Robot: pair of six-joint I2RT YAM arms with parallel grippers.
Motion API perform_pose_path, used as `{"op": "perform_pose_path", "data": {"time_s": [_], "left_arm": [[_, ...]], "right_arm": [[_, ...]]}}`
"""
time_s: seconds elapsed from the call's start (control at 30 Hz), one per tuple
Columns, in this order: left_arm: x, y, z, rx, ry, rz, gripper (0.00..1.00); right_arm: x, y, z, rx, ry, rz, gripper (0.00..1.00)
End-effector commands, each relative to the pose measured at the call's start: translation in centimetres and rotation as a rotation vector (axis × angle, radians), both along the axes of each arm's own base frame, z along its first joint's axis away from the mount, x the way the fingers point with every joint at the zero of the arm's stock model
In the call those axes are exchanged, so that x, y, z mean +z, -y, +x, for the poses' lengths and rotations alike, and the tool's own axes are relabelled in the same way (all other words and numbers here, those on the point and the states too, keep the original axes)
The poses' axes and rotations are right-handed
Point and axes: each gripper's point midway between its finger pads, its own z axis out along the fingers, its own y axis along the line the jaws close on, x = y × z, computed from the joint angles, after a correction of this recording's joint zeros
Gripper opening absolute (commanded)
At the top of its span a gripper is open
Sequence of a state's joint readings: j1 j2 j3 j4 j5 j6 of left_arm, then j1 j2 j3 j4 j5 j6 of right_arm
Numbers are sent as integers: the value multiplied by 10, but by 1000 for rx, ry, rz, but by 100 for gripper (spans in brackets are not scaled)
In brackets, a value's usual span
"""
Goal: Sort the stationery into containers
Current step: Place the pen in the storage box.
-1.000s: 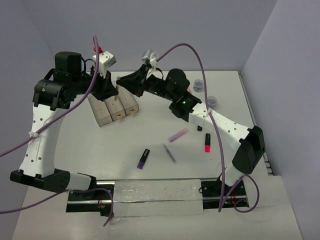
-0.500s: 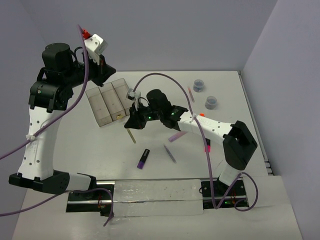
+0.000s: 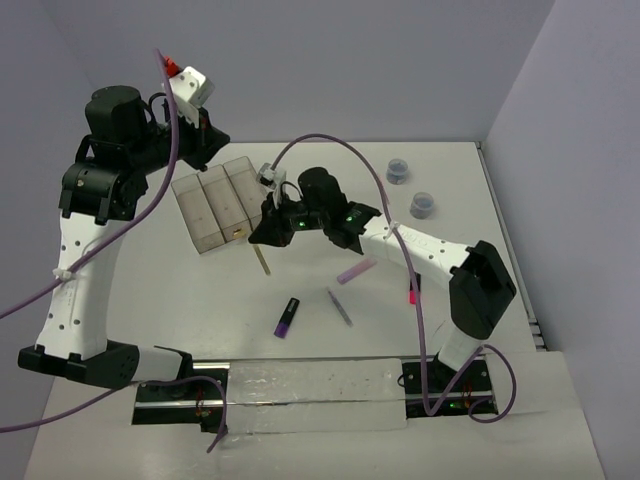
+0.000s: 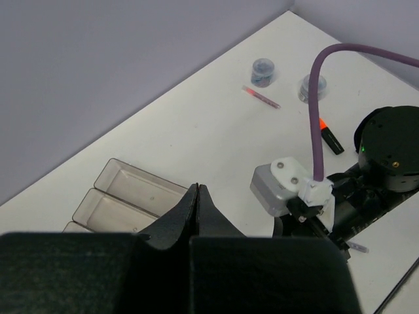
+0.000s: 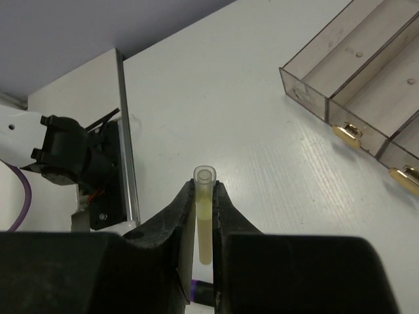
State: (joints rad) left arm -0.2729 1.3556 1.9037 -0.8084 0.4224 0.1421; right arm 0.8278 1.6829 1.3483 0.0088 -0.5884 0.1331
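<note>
My right gripper [image 3: 264, 236] [image 5: 204, 187] is shut on a thin yellow stick [image 3: 265, 262] [image 5: 205, 226], just in front of the containers [image 3: 221, 205] [image 5: 366, 72], three clear bins in a row. Raised behind and to the left of the bins, my left gripper [image 3: 212, 139] [image 4: 197, 189] is shut and holds nothing. On the table lie a purple marker [image 3: 288, 316], a grey stick [image 3: 339, 306], a lilac marker [image 3: 356, 270] and a pink-red marker [image 3: 413, 295]. Two small clear jars stand at the back right. The left wrist view shows a pink stick [image 4: 260, 97] and an orange marker [image 4: 330, 136].
The right arm's purple cable [image 3: 330, 145] arcs over the middle of the table. A metal rail [image 3: 300, 385] with the arm bases runs along the near edge. Walls close the table at the back and right.
My left gripper has pulled up and toward the back of the table. My right gripper has come down nearly straight in front of the bins, yellow stick in its jaws, then edged slightly toward the bins.
</note>
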Motion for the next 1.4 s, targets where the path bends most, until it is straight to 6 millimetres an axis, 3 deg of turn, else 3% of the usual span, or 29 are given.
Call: {"op": "perform_pose_path", "data": {"time_s": [0.0, 0.07, 0.2, 0.3, 0.37, 0.4, 0.47, 0.53, 0.73, 0.8, 0.93, 1.17, 1.37], "left_arm": [[3, -18, 6, 113, 33, 7, 0], [-2, -24, 8, 148, 23, 12, 0], [-26, -44, 17, 272, -11, 35, 0], [-46, -59, 24, 355, -38, 58, 1], [-57, -72, 29, 414, -57, 69, 3], [-65, -79, 32, 444, -72, 78, 3], [-78, -88, 37, 485, -96, 79, 4], [-93, -100, 43, 527, -121, 80, 4], [-127, -103, 46, 529, -151, 108, 3], [-132, -103, 45, 527, -161, 118, 3], [-139, -103, 42, 520, -173, 127, 2], [-148, -101, 42, 507, -197, 133, 1], [-153, -101, 43, 503, -209, 136, 1]], "right_arm": [[54, 4, 35, -48, 60, 121, 0], [62, 5, 46, -58, 64, 140, 0], [94, -9, 101, -102, 118, 187, 0], [95, -22, 142, -153, 165, 152, 0], [76, -31, 172, -204, 178, 115, 0], [87, -31, 183, -231, 213, 129, 0], [68, -35, 213, -293, 223, 115, 0], [70, -29, 242, -379, 274, 134, 0], [42, -25, 293, -519, 377, 102, 0], [33, -27, 302, -538, 389, 113, 0], [5, -34, 303, -519, 348, 86, 0], [-56, -50, 271, -417, 291, -65, 0], [-57, -44, 265, -432, 264, -87, 0]]}}
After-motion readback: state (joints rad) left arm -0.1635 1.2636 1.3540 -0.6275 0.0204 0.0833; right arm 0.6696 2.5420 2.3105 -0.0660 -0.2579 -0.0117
